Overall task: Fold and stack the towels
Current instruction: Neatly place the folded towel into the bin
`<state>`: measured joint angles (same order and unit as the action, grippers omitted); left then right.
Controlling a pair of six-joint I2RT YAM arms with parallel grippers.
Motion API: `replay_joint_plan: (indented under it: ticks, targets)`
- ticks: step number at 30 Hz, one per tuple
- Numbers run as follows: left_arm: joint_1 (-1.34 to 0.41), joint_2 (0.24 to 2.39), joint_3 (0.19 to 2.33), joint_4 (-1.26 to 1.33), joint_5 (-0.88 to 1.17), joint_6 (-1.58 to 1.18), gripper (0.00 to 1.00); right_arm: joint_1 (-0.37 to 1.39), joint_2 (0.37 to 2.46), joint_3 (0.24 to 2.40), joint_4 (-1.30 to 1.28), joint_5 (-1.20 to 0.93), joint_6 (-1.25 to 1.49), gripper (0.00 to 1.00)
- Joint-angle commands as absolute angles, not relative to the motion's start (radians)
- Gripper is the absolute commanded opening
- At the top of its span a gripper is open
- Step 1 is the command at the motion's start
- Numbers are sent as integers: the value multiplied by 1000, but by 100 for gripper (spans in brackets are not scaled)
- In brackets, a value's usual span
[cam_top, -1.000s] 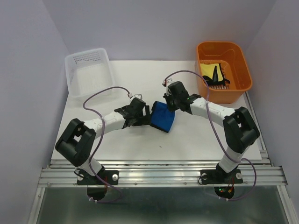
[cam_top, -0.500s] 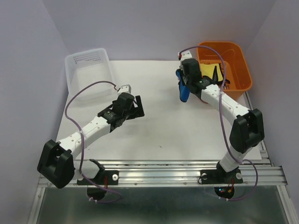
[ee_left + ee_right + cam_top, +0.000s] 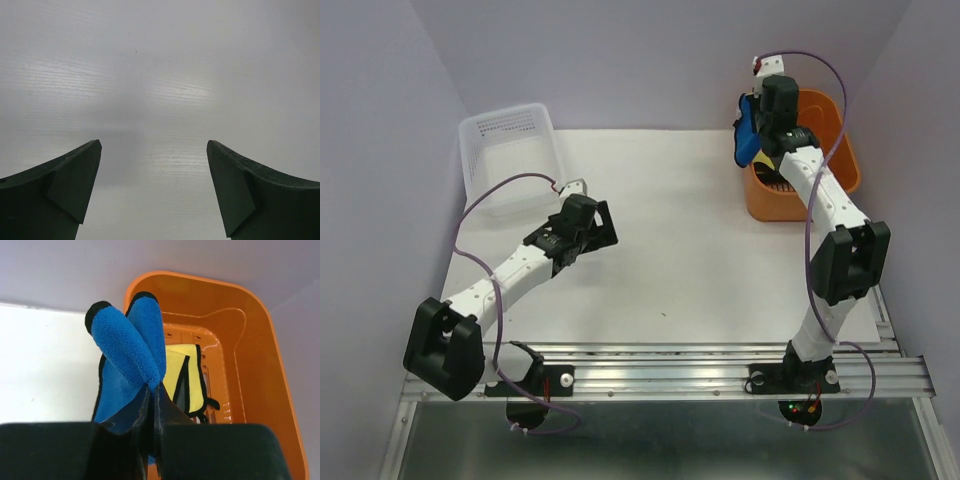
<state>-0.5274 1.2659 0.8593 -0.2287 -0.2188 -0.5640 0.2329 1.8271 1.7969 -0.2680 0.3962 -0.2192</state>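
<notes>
**Holding the blue towel (image 3: 131, 347) at the orange bin (image 3: 262, 357)**

Nearest, the left jaws hang spread wide and released over the white surface (image 3: 165, 75), with the white mesh basket (image 3: 510, 150) farther back on the left. At the far right, the right jaws are clenched on the bunched blue towel, raised in the air at the orange bin's left rim. The yellow towel (image 3: 192, 377) lies inside the bin.

Blue towel (image 3: 129, 351) aloft; yellow towel (image 3: 196, 380) binned
</notes>
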Motion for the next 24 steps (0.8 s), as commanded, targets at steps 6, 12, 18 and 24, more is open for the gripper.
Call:
replay_joint_plan:
  ticks: [6, 12, 18, 24]
  targets:
    - [-492, 1310, 897, -212, -224, -535, 99, 111, 1916, 1827, -192, 315, -108, 1]
    - [-476, 1339, 893, -210, -226, -531, 99, 29, 1948, 1756, -118, 230, -37, 1]
    - [-466, 1382, 899, -202, -213, -528, 99, 6, 1963, 1694, -54, 221, -9, 1]
    - [-463, 1407, 910, -204, -213, -525, 99, -23, 1986, 1671, -23, 206, -3, 1]
